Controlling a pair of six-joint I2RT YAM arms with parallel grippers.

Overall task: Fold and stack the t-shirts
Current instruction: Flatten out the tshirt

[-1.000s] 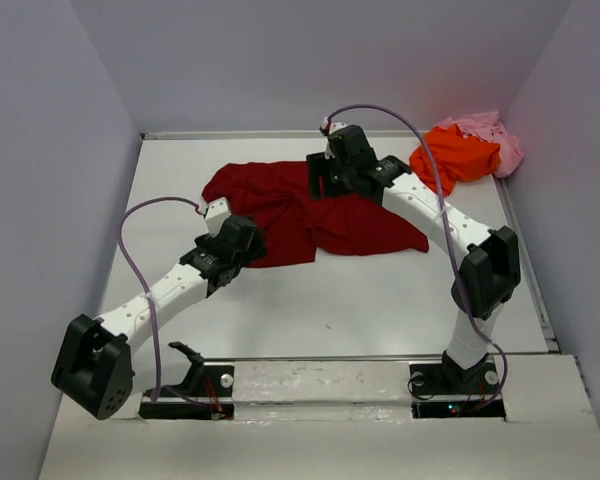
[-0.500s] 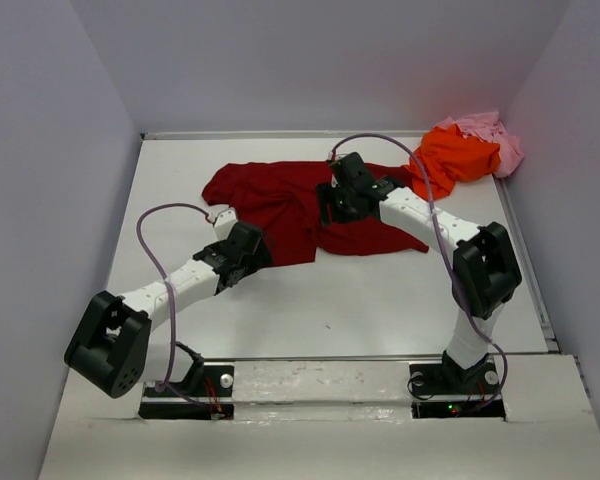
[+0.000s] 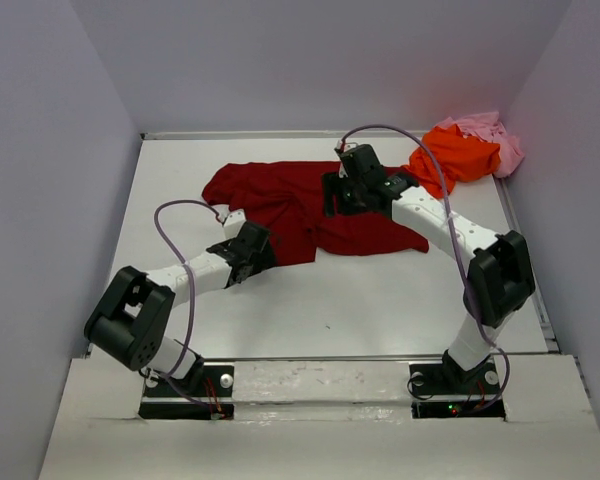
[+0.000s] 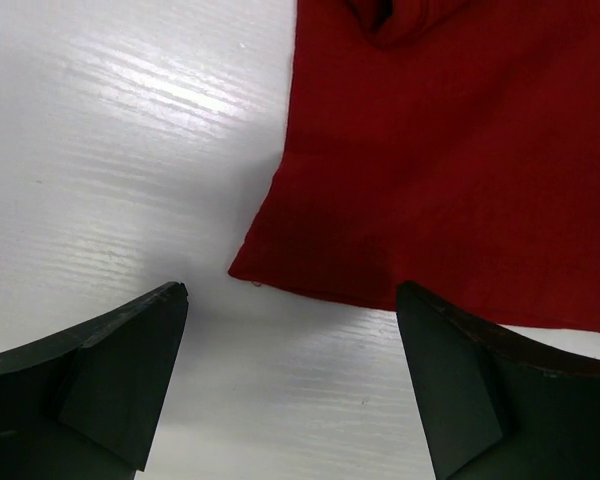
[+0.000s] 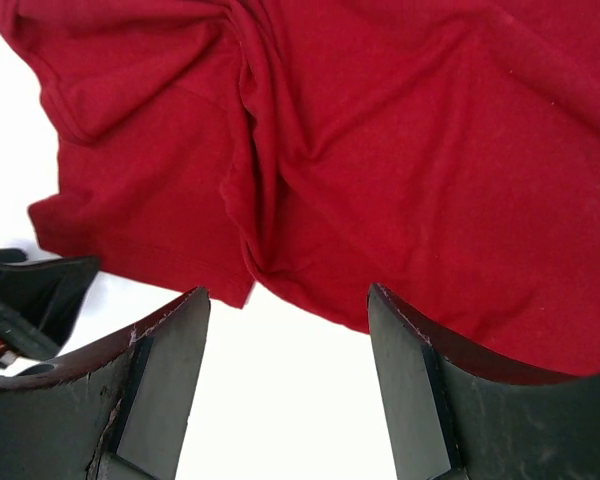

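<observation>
Wide open and empty at the left gripper [image 4: 290, 300], low over the table [image 4: 110, 150], just short of the dark red t-shirt [image 4: 460, 170] hem corner. Edged rightward since a second ago, elbow swung forward and to the right. Likewise spread, holding nothing, at the right gripper [image 5: 288, 300]. Drawn back from the shirt's far edge to its creased middle. Unmoved, bunched in the far right corner: orange t-shirt [image 3: 458, 155], pink t-shirt [image 3: 495, 130].
</observation>
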